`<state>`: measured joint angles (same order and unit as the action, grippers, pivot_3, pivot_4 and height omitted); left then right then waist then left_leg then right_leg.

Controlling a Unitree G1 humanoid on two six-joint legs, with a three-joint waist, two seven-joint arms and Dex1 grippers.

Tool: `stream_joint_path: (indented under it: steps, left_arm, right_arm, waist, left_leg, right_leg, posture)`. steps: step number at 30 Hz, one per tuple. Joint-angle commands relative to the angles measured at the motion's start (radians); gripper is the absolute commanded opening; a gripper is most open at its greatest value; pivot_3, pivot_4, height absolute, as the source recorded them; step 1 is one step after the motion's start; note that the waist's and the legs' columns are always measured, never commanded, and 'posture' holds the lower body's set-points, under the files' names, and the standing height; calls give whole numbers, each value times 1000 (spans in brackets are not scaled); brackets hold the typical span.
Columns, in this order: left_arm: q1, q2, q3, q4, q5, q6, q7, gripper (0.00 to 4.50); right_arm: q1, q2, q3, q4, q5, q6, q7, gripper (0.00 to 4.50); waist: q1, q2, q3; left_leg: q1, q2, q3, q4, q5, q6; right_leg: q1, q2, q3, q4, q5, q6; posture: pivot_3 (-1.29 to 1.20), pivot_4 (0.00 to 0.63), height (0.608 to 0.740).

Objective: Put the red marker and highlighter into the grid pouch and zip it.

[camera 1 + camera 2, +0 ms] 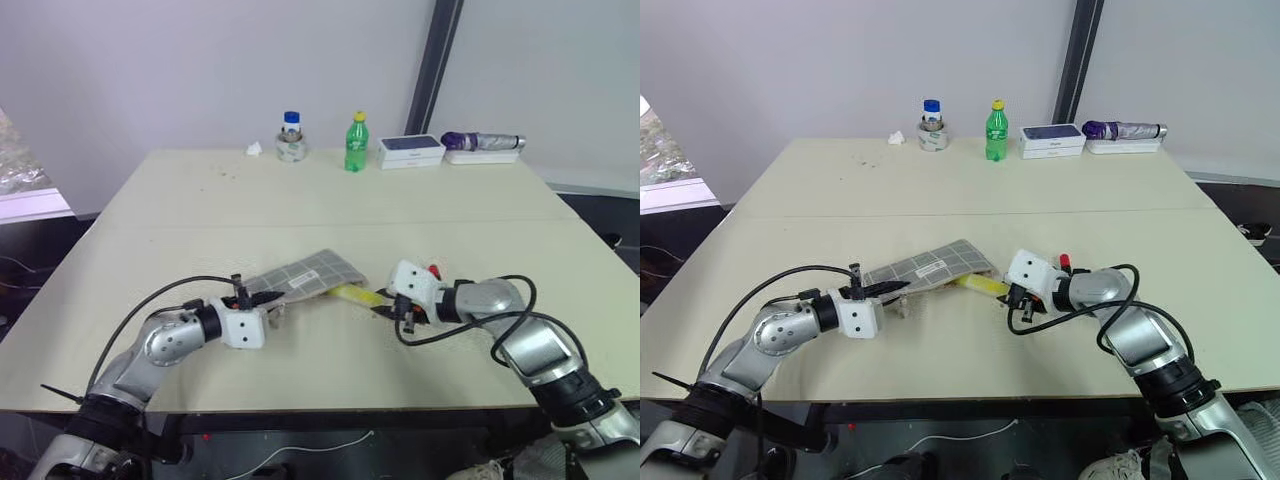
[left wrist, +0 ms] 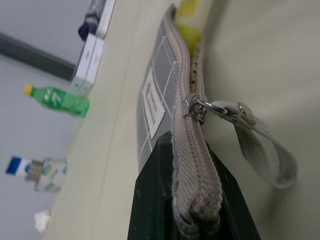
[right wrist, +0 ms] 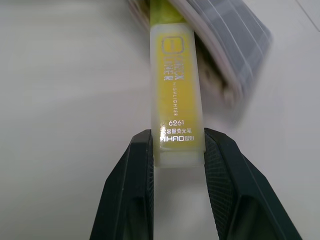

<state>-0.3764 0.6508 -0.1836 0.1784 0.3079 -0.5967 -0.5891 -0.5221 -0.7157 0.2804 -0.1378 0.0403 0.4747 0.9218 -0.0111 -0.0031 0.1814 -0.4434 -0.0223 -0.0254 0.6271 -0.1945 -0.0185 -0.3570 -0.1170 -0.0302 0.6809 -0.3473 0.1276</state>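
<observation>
Where right tool (image 3: 177, 150) grips, highlighter (image 3: 176, 85) reads "6261".

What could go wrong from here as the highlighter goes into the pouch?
1. The right gripper pinches only the tail end of the chunky yellow highlighter, so it could pivot or slip.
2. The left gripper clamps one end of the grey grid-fabric pouch; the mouth looks narrow, so the tip may snag on the zipper.
</observation>
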Motion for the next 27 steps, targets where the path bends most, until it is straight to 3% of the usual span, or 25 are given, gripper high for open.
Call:
stream_joint_path:
  steps: [1,7,12,21,27]
  left_arm:
    - [-7,1,-8,-25,-31,-39,-6,0]
    - [4,-9,-30,-42,-107,-51,-62,0]
    - [13,-23,-19,-76,-183,-37,-89,0]
    - [25,-23,52,-34,-202,16,-50,0]
    - [44,-53,57,-39,-295,43,-85,0]
  right_arm:
    - [-50,13,30,-45,-42,-47,4,844]
    - [-116,115,64,-33,-78,-84,-31,844]
    - [-112,140,119,-5,-147,-244,-32,844]
    - [-80,131,55,7,-112,-189,-4,844]
    - [-93,135,65,4,-123,-189,5,844]
  waist:
    - [0,0,0]
    - [-1,0,0]
    - [2,0,0]
    - [0,0,0]
    - [-1,0,0]
  left_leg:
    - [0,0,0,0,0,0]
    - [0,0,0,0,0,0]
    - [0,0,0,0,0,0]
    - [0,0,0,0,0,0]
    - [0,0,0,0,0,0]
  right_leg:
    - [0,0,0,0,0,0]
    - [0,0,0,0,0,0]
    - [0,0,0,0,0,0]
    - [0,0,0,0,0,0]
    - [0,0,0,0,0,0]
  posture:
    - [0,150,740]
    - [0,150,740]
    - [0,150,740]
    - [0,150,740]
    - [0,150,740]
